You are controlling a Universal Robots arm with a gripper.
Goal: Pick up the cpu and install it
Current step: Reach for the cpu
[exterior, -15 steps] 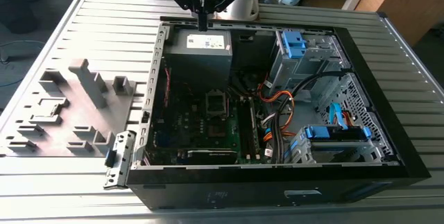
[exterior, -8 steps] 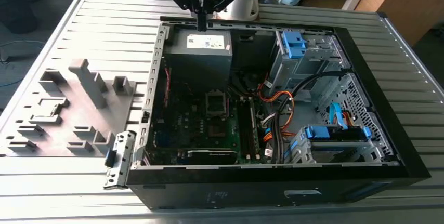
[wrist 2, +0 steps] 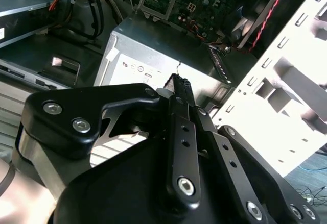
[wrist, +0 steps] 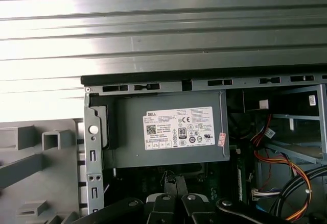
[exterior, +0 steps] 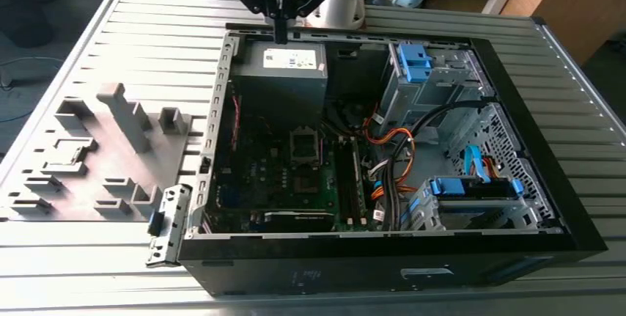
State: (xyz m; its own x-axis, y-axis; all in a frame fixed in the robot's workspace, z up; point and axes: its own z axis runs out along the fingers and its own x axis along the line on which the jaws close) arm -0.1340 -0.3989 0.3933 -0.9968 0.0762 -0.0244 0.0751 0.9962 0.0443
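The cpu point(exterior: 70, 153) looks like a small flat grey square lying in a recess of the grey fixture block point(exterior: 117, 122), at the exterior view's left, outside the computer case. My gripper point(exterior: 281, 36) hangs over the back wall of the open case point(exterior: 391, 246), far from the cpu. It is just above the grey power supply point(exterior: 293, 74) with the white label. In both wrist views the two black fingers point(wrist: 170, 183) are pressed together with nothing seen between them, and the gripper point(wrist 2: 180, 83) points at the power supply point(wrist 2: 168, 50). The motherboard's metal-framed socket point(exterior: 304, 145) lies mid-case.
Drive cages with blue tabs point(exterior: 415, 63) and orange and black cables point(exterior: 391, 147) fill the case at the exterior view's right. A black graphics card point(exterior: 293, 219) sits near the front wall. The case and fixture rest on a slatted metal table point(exterior: 146, 30).
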